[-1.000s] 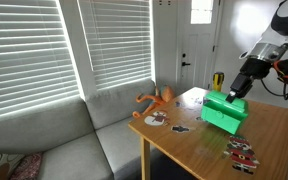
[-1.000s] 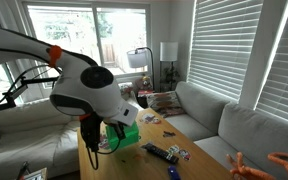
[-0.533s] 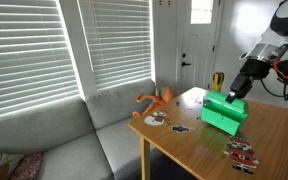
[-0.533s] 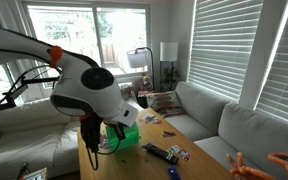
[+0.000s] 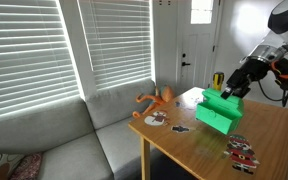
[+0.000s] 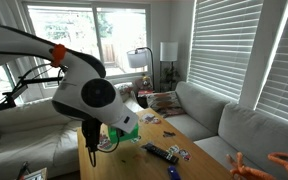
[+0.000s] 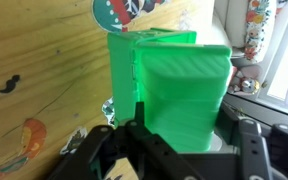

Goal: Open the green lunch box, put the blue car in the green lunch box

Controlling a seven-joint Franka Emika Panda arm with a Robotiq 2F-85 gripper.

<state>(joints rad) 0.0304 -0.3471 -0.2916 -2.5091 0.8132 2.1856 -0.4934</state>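
The bright green lunch box (image 5: 220,111) stands on the wooden table (image 5: 189,152), and in both exterior views (image 6: 125,132) its lid is tilted up. My gripper (image 5: 235,88) is at its top edge. In the wrist view the green lid (image 7: 180,85) fills the space between my fingers (image 7: 186,128), which are closed on it. A small bluish thing (image 7: 109,108) peeks out at the box's side; I cannot tell whether it is the blue car. In an exterior view the arm (image 6: 92,98) hides most of the box.
An orange figure toy (image 5: 159,98) lies at the table's far edge. Small flat toys (image 5: 154,119) and a dark one (image 5: 181,128) lie near it. Red and white toys (image 5: 243,152) sit near the front edge. A grey sofa (image 5: 64,140) stands beside the table.
The green lid and the box look much the same as before. My gripper has moved only slightly.
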